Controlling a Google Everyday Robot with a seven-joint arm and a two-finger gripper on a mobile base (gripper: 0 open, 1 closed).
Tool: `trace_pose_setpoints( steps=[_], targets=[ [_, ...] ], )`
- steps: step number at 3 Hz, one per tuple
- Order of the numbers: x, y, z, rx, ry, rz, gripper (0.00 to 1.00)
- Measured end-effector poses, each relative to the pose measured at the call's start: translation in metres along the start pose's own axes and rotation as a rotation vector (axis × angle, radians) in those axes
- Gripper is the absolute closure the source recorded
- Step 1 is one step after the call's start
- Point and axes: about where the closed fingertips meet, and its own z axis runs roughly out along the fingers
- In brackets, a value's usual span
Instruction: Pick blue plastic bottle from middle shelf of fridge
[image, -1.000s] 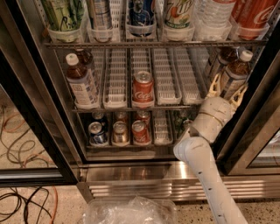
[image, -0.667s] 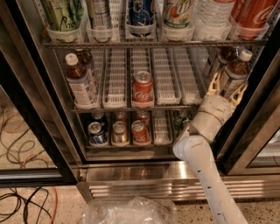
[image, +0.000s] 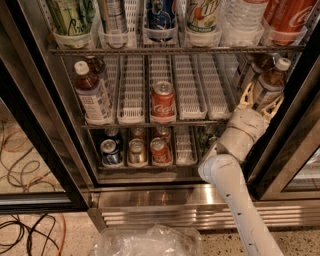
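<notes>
Open fridge (image: 165, 202) facing you: your gripper (image: 261, 98) sits around the blue plastic bottle (image: 271, 81) at the middle shelf's (image: 200, 121) right end, jaw clamp can't tell, bottle not yet pulled out.

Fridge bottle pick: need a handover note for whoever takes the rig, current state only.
Gripper: inside the fridge, at the right end of the middle shelf, up against the blue plastic bottle. Grip not confirmable.
Bottle: upright, white cap up, not yet out of the fridge.
Also there: a similar bottle at the left end, a Coca-Cola can in the centre lane.
Done: reach to the bottle.
Left: confirm the grasp, lift, and withdraw past the door frame.
</notes>
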Motion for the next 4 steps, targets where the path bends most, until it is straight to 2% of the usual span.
trace_pose_setpoints(
  steps=[1,2,3,4],
  targets=[
    [0.0,0.0,0.0,0.0,0.0,0.0,1.0],
    [0.0,0.0,0.0,0.0,0.0,0.0,1.0],
    [-0.01,0.0,0.003,0.002,-0.043,0.009,1.0],
    [-0.021,-0.003,0.004,-0.026,-0.149,0.006,1.0]
  ],
)
